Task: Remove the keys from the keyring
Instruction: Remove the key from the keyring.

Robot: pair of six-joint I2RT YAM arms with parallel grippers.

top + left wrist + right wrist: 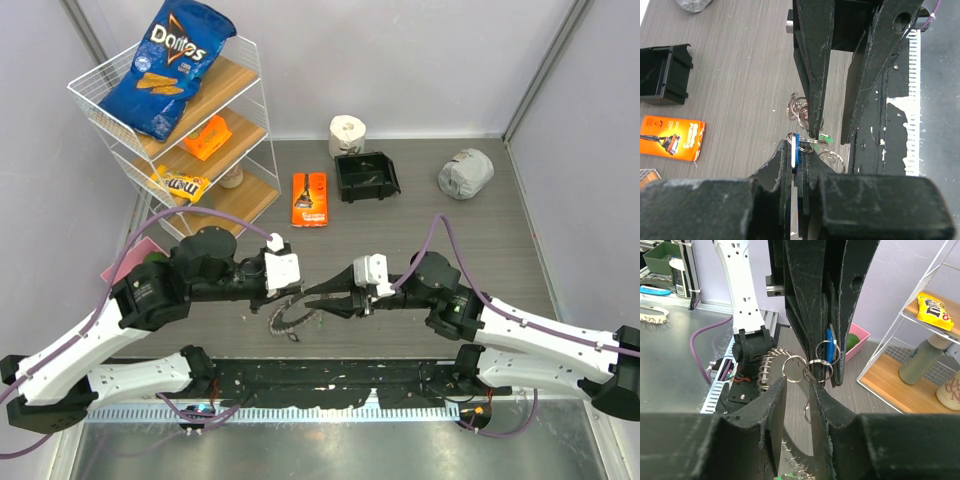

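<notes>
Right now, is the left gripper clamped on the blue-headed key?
Yes, the left gripper is shut with the blue-headed key pinched between its fingers.

The table (450,230) is grey with a fine wood grain. 1 key (795,150) has a blue head, a 2nd key (826,139) a green one, and the keyring (290,318) is silver. The chip bag (168,65) is blue with orange chips printed on it. The razor pack (310,198) is orange, the bin (366,176) black, the wire rack (72,88) white, the candy bag (181,184) yellow, the cables (200,213) purple.
</notes>
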